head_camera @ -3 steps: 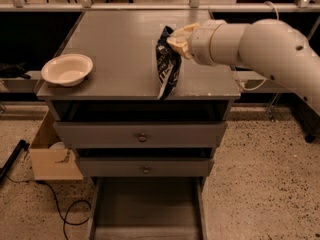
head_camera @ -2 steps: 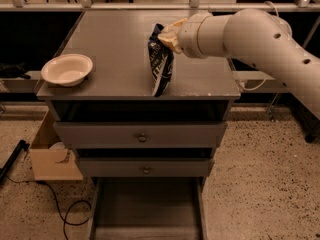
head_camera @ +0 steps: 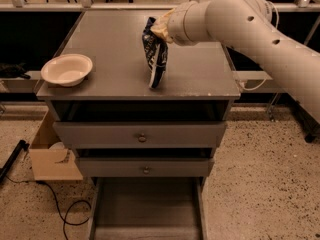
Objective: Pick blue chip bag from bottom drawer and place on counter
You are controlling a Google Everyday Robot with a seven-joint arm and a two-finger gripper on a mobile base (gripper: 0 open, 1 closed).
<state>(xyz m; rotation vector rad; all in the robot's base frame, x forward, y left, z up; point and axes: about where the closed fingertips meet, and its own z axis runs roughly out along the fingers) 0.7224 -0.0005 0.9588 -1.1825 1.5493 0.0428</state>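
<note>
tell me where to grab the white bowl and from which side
Pinch the rim of the white bowl from above, probably on its right side: it sits upright and open at the front left corner of the counter. The gripper is right of it, above mid-counter, shut on the blue chip bag.

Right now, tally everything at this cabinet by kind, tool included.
Bags: 1, the bag, held upright over the counter.
Bowls: 1, the bowl, at the counter's edge, image left.
Drawers: 3, top drawer, middle drawer, bottom drawer pulled out.
Boxes: 1, the box, on the floor.
Tools: 1, the tool, above the counter, shut on the bag's top.
Total: 7.
</note>
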